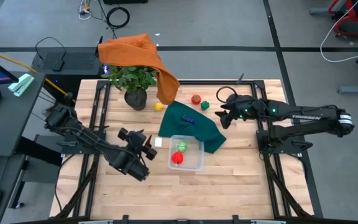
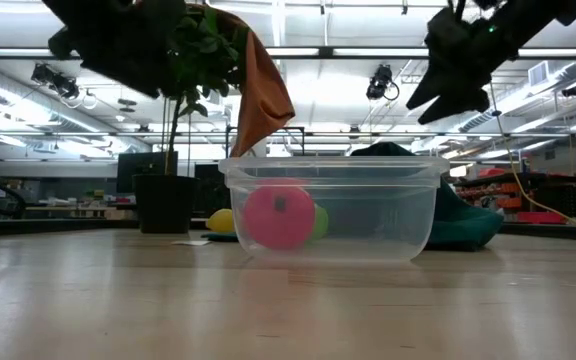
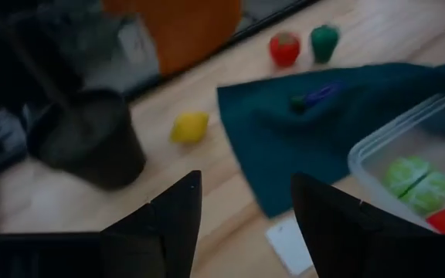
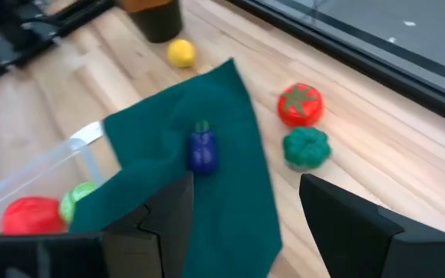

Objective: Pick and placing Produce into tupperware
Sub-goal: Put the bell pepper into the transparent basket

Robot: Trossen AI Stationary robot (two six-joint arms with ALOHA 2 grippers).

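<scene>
The clear tupperware [image 1: 186,152] stands on the table with a green piece [image 1: 181,147] and a red piece [image 1: 177,158] inside. A dark blue piece [image 1: 188,119] lies on a teal cloth [image 1: 191,127]. A red tomato [image 1: 196,99], a green piece [image 1: 204,105] and a yellow lemon [image 1: 158,106] rest on the wood. My left gripper [image 1: 149,148] is open, hovering just left of the tupperware. My right gripper [image 1: 224,115] is open, above the cloth's right edge, with the blue piece [image 4: 202,149] ahead of its fingers.
A potted plant [image 1: 136,93] with an orange cloth [image 1: 142,56] draped over it stands at the far left. A small white block [image 1: 158,142] lies beside the tupperware. The teal cloth overlaps the tupperware's far rim [image 4: 83,143]. Bare wood stretches along the near edge [image 1: 185,193].
</scene>
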